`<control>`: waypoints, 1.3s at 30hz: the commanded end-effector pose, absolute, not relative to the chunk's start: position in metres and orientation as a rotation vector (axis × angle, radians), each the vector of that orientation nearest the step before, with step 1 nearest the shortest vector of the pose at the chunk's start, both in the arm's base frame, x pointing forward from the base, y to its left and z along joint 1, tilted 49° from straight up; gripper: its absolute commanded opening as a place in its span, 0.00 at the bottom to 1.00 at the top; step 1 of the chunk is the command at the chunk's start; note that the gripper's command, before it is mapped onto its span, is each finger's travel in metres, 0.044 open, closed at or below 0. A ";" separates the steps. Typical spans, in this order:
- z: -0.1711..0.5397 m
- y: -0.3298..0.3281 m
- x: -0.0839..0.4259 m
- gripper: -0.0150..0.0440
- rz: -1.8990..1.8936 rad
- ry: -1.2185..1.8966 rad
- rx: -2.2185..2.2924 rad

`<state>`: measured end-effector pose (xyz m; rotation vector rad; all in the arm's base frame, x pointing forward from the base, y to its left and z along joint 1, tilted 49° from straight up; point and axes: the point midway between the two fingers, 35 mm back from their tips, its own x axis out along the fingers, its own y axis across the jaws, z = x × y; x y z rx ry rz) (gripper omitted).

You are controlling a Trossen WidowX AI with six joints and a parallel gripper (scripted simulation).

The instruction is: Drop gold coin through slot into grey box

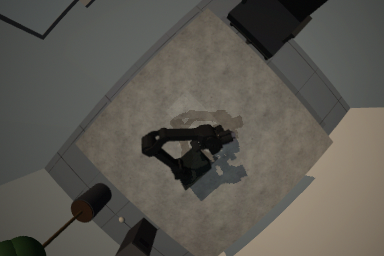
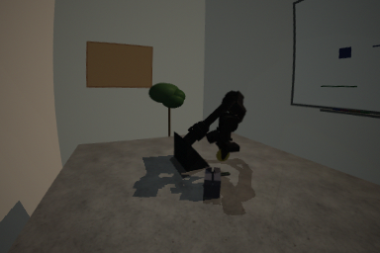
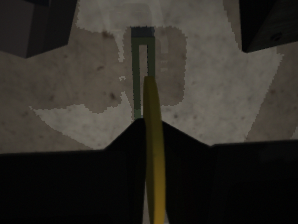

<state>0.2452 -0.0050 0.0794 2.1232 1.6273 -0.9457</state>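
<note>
The gold coin (image 2: 222, 157) (image 3: 156, 150) is held on edge between the fingertips of my gripper (image 2: 226, 150) (image 3: 147, 126), which is shut on it. The coin hangs above the table, clear of the dark-green holder (image 3: 135, 82) (image 2: 226, 173), whose slot shows empty where it is visible. The closed grey box (image 2: 212, 189) stands nearer to the exterior view than the coin, with a dark slot line in its lid. In the top view, the coin, holder and box cannot be made out.
The black arm base (image 1: 192, 165) (image 2: 186, 156) stands beside the work area on the stone-like table top (image 1: 200, 58) (image 2: 148, 225). A two-toned dark block (image 3: 37, 25) at the wrist view's upper left may be the box. A chair (image 1: 270, 15) is beyond the table edge.
</note>
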 end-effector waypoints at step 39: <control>0.095 -0.021 0.242 0.25 -0.018 1.590 1.381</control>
